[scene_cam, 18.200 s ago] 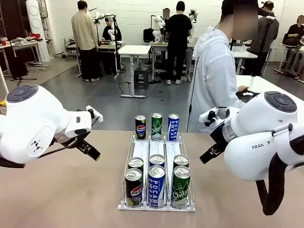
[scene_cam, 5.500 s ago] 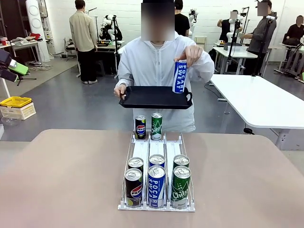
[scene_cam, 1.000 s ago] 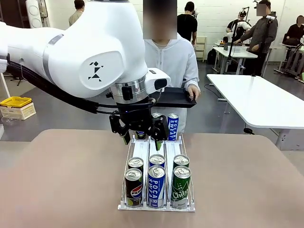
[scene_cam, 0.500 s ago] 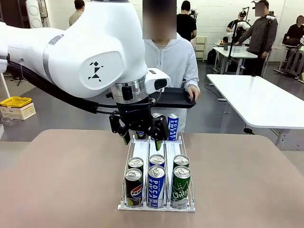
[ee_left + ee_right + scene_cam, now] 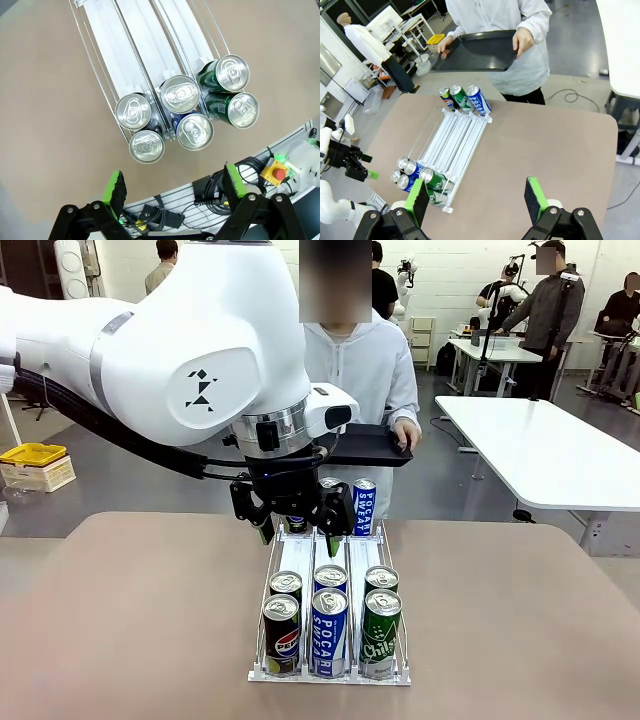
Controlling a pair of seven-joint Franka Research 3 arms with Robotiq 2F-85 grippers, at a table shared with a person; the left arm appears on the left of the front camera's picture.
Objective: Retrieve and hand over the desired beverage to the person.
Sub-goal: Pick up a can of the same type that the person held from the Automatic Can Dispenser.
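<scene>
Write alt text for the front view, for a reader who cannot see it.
The white robot arm's left end effector hangs open above a white wire rack holding drink cans on a tan table. Behind it, a person in a white hooded jacket holds a black tray.

At upper left the arm (image 5: 180,350) is white, the left gripper (image 5: 173,182) black with green pads (image 5: 115,189), the person (image 5: 365,370) in white holds a black tray (image 5: 375,445), and on the tan table (image 5: 130,620) a white rack (image 5: 298,555) carries a blue-and-white can (image 5: 329,635), a green can (image 5: 380,637) and a black can (image 5: 281,638) with a red-white-blue roundel.
</scene>
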